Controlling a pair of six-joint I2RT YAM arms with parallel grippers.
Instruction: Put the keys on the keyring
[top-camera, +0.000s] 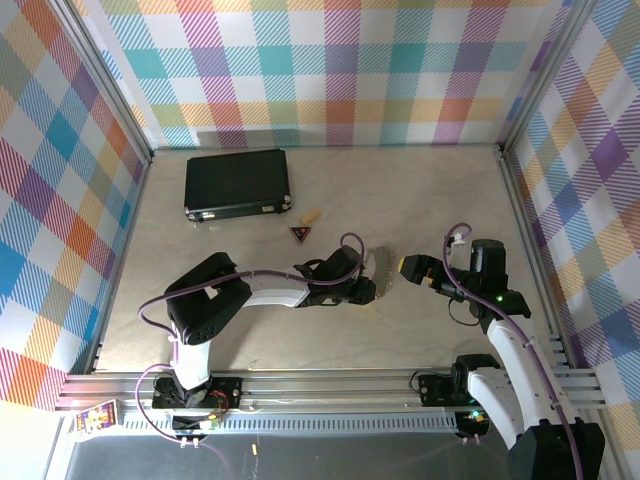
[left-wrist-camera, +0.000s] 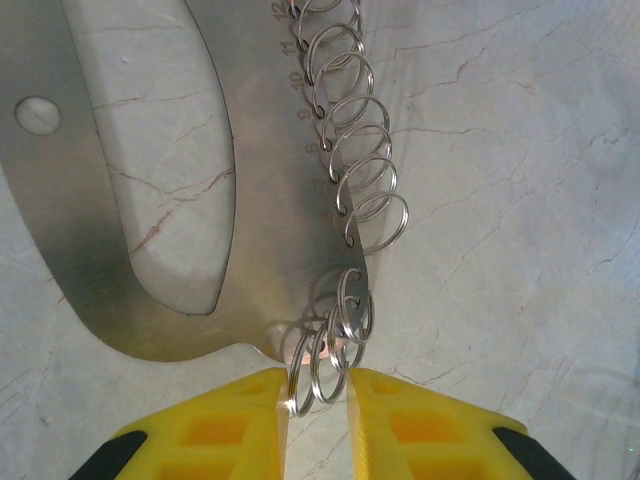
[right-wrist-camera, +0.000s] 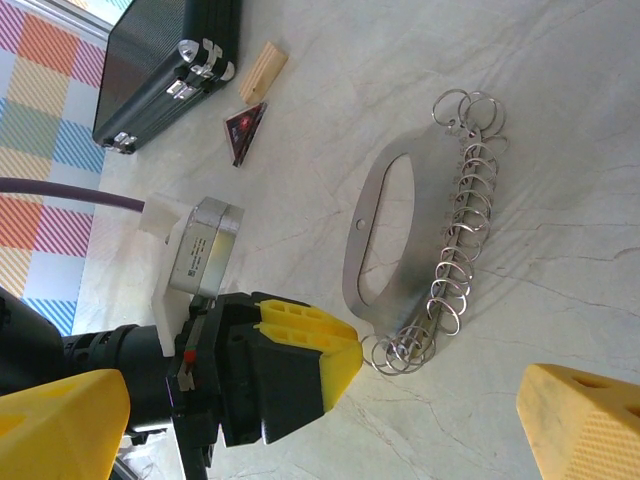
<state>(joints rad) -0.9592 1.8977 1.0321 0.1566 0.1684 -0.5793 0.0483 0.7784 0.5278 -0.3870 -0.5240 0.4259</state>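
a: where are the keys (top-camera: 384, 268)?
b: flat on the table (top-camera: 430, 190), just right of middle, between the 2 grippers. it's a pale metal plate with a long oval slot, and a row of thin wire rings (left-wrist-camera: 362, 175) hangs along 1 edge.

a: and the left gripper (left-wrist-camera: 318, 400)?
b: at the near end of the plate. in its wrist view the yellow fingers (left-wrist-camera: 230, 425) are drawn in to a narrow gap with a small cluster of rings caught between them, wire touching both inner faces. i read that as pinched on the keys. the right wrist view shows the same gripper (right-wrist-camera: 345, 350) with its tip against that cluster.

a: the right gripper (top-camera: 415, 268)?
b: just right of the keys, not touching them. its 2 fingers sit far apart at the bottom corners of its own view, so the jaws are spread wide with nothing in them.

a: anything else on the table?
b: a black case (top-camera: 237, 183) at the far left, closed. near its right end lie a dark-red triangular trinket (top-camera: 301, 234) and a tan piece (top-camera: 311, 216), both well apart from the keys.
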